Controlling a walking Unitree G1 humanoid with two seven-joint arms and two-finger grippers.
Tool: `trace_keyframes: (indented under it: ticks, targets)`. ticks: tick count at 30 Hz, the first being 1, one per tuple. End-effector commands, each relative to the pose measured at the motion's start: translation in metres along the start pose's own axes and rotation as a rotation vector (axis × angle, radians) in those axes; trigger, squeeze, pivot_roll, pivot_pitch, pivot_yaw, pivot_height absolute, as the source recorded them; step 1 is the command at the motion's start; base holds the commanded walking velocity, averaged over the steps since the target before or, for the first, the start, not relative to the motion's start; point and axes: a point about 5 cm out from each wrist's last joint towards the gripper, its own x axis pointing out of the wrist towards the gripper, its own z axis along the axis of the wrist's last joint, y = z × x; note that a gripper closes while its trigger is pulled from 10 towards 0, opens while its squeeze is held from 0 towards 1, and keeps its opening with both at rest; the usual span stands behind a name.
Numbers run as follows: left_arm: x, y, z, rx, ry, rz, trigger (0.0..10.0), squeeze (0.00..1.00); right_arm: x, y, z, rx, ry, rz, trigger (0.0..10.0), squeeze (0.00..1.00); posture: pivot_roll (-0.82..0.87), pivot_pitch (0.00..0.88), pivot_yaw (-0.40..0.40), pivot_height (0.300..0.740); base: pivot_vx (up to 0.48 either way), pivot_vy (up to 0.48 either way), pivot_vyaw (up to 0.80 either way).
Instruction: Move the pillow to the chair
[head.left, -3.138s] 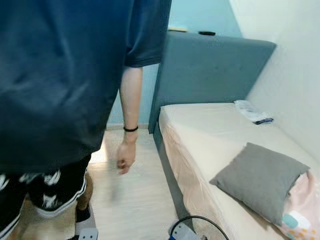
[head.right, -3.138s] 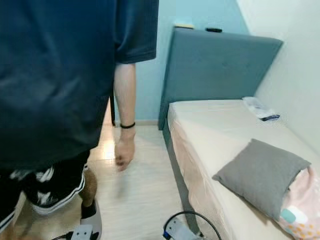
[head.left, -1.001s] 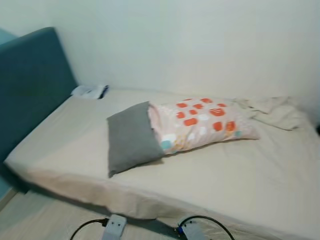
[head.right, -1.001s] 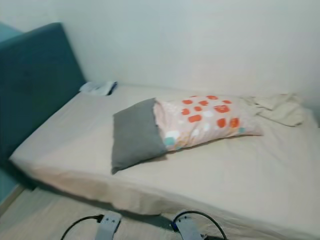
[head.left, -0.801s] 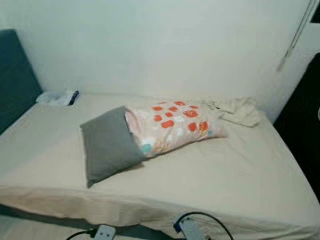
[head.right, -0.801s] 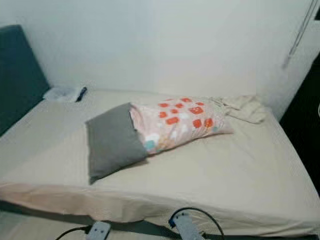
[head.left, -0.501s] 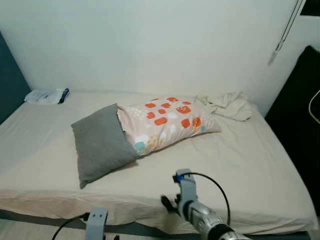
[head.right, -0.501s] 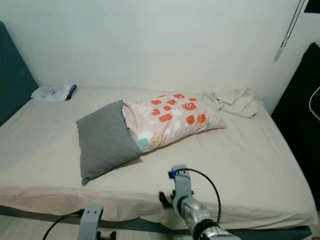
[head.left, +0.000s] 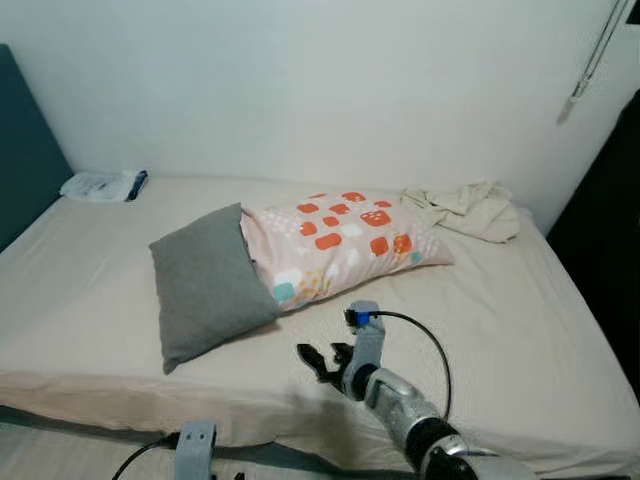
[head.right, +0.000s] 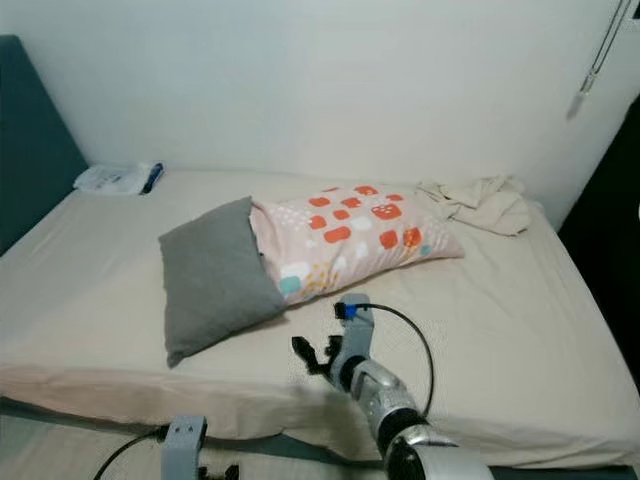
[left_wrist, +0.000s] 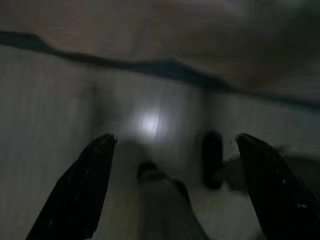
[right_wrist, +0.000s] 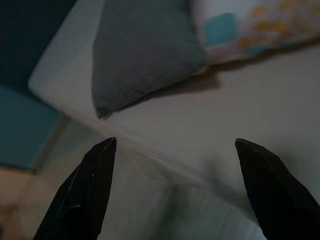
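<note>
The grey pillow (head.left: 207, 283) lies on the bed (head.left: 520, 330), its right edge resting against a spotted pillow (head.left: 340, 240). The right hand (head.left: 318, 362) hovers over the near bedside, just right of the grey pillow, fingers spread wide, holding nothing. The left hand (left_wrist: 170, 190) hangs low over the floor, fingers wide apart too.

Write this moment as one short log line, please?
stage: reaching | right hand: open, raised over bed edge, short of grey pillow | left hand: open, idle, low | pillow: untouched beside patterned pillow
</note>
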Motion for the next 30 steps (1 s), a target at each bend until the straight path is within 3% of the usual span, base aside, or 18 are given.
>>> trace_keyframes:
  ticks: [1,7,11,14,15,22,30]
  targets:
    - [-0.004,0.009,-0.009,-0.022,0.026,0.028,10.0,0.00,0.006,0.016,-0.004,-0.039,0.018,0.060,10.0,0.00,0.01,0.037,0.011,0.740,0.341,0.000,0.77]
    - [-0.005,0.010,-0.011,-0.020,0.030,0.026,10.0,0.00,0.006,0.021,-0.009,-0.105,0.037,0.097,10.0,0.00,0.01,0.049,0.015,0.740,0.346,0.000,0.76]
    - [-0.005,0.009,-0.013,-0.029,0.045,0.021,10.0,0.00,0.007,0.016,-0.011,-0.129,0.085,0.002,10.0,0.00,0.01,0.056,0.021,0.740,0.071,0.000,0.00]
    - [-0.005,0.007,-0.015,-0.012,0.051,0.009,10.0,0.00,0.004,0.006,-0.009,-0.072,0.071,-0.083,10.0,0.00,0.00,0.066,0.024,0.740,0.000,0.000,0.00]
    - [-0.005,0.007,-0.015,-0.010,0.057,0.001,10.0,0.00,0.002,0.000,-0.010,-0.010,0.070,-0.126,10.0,0.00,0.00,0.066,0.024,0.740,0.000,0.000,0.00]
    - [-0.005,0.004,-0.017,0.039,0.074,-0.032,10.0,0.00,-0.007,-0.021,-0.009,0.079,0.058,-0.284,10.0,0.00,0.00,0.083,0.035,0.711,0.000,0.000,0.00]
    - [-0.006,0.002,-0.020,0.044,0.081,-0.040,10.0,0.00,-0.006,-0.022,0.000,0.176,-0.001,-0.267,10.0,0.00,0.00,0.100,0.041,0.666,0.000,0.000,0.00]
